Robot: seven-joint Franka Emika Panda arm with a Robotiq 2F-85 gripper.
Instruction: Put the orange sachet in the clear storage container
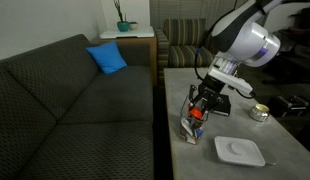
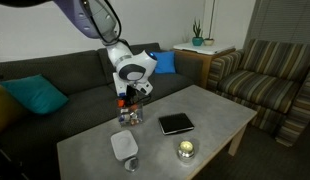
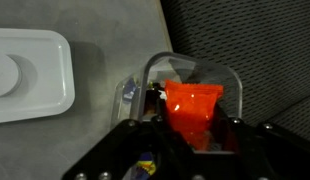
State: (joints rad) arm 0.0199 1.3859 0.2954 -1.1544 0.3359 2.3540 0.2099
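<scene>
Orange sachet (image 3: 192, 108), lengthwise in claw (image 3: 190, 126), over container (image 3: 157, 70)

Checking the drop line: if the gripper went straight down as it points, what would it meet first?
Probably the clear storage container, open beneath the held orange sachet; depth is unclear.

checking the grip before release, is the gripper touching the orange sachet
Touching. The wrist view shows the gripper shut on the orange sachet, pinched between its jaws above the clear storage container.
</scene>
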